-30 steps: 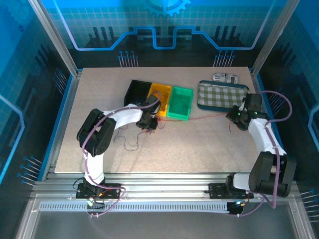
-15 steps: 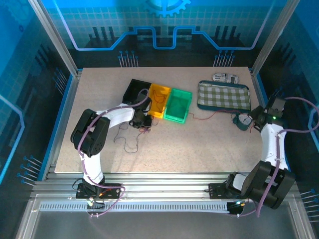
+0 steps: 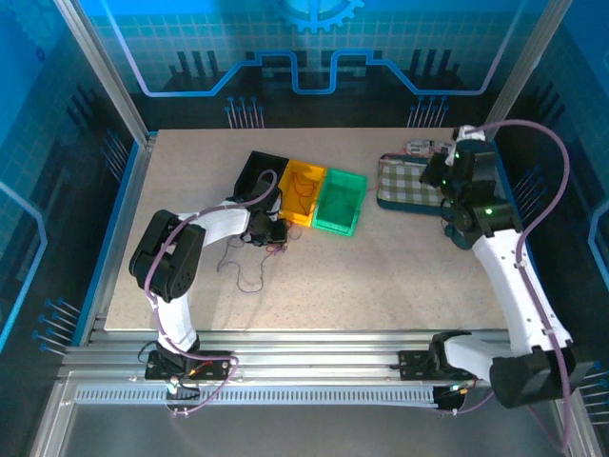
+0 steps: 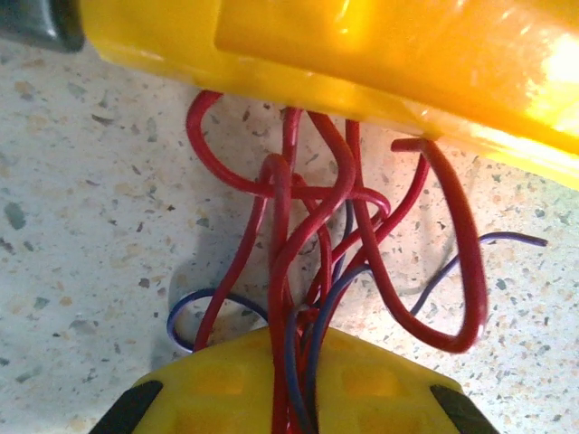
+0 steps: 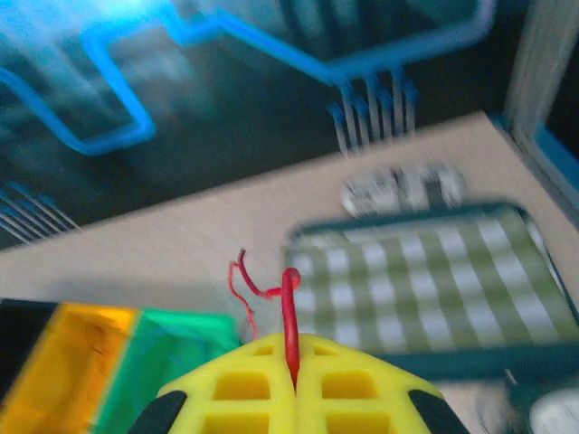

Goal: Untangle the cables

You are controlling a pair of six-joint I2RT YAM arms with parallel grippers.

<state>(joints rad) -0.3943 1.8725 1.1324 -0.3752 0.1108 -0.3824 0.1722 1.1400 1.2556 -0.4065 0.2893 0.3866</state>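
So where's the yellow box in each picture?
Top camera: the yellow box is mid-table, between the black box and the green box.
Left wrist: it runs across the top edge, with red wires below it.
Right wrist: bottom left corner.
Shared landmark: the black box, just left of it every time.

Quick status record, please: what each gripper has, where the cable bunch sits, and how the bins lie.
left gripper: shut on cables, beside yellow bin
right gripper: shut on one red cable, by tray
bins: black bin, yellow bin, green bin in a row
loose wire: on table by left arm
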